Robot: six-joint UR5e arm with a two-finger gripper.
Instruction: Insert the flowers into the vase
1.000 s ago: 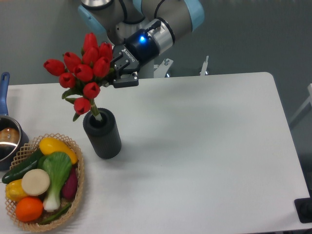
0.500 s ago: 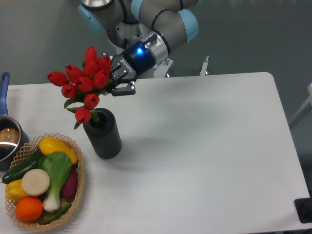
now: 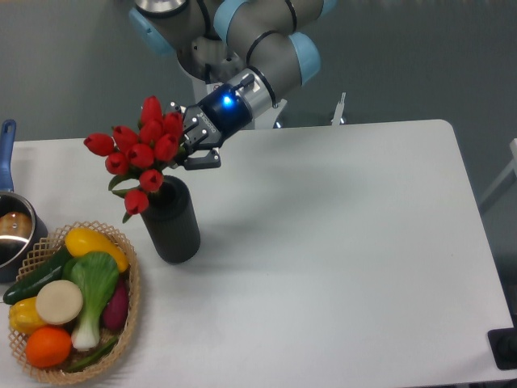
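The flowers (image 3: 141, 149), a bunch of red tulip buds with green leaves, stand with their stems down inside the mouth of the dark grey vase (image 3: 174, 222) on the left part of the white table. Their heads lean left over the vase rim. My gripper (image 3: 191, 149) sits just right of the buds, above the vase, shut on the bunch where the stems meet the heads. The stems themselves are hidden by buds and vase.
A woven basket (image 3: 125, 319) holding several vegetables sits at the front left, close to the vase. A metal pot (image 3: 14, 230) with a blue handle is at the left edge. The table (image 3: 339, 242) stretches to the right.
The gripper has moved down and slightly left with the flowers, so the bunch sits lower in the vase and its lowest buds now overlap the rim.
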